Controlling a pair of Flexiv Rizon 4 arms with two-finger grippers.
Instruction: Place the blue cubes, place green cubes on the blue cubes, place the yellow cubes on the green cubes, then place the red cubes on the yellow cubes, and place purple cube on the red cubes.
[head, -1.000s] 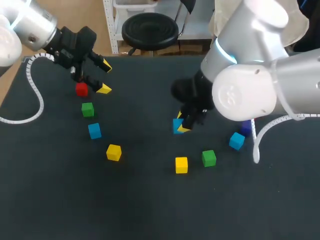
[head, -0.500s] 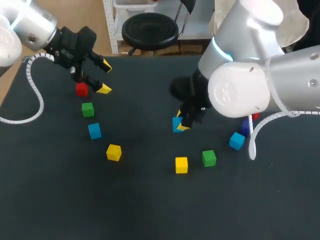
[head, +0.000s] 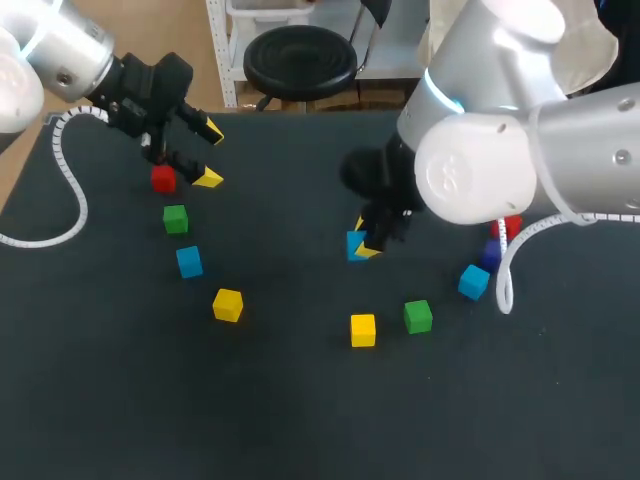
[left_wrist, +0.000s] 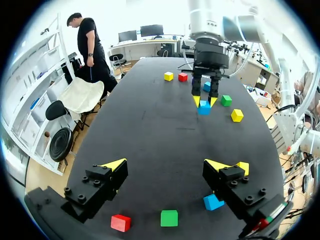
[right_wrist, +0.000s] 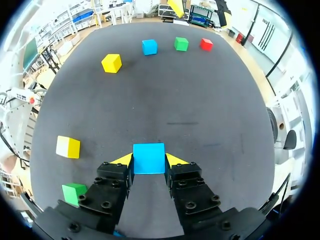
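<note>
**Q:** Head view?
**Op:** I'm seeing the right gripper (head: 362, 240) standing mid-table (head: 300, 400) around the held blue cube (head: 354, 246), but its grip is hard to judge from here. The right arm (head: 480, 180) is covering part of the purple cube (head: 490, 256) and the right red cube (head: 511, 228). The left gripper (head: 210, 155) is hanging spread and holding nothing, near the left red cube (head: 163, 179).

**Q:** Left wrist?
**Op:** Its fingers are spread above the table. The left green cube (left_wrist: 169, 218) is lying under the gap between them. The left yellow cube (left_wrist: 243, 167) is peeking out, half hidden behind one finger.

**Q:** Right wrist?
**Op:** This view is giving what the head view isn't. Both yellow tips are pinching the held blue cube from two sides. It is clear of the table. The right green cube (right_wrist: 74, 192) is sitting just beside the gripper's body.
</note>
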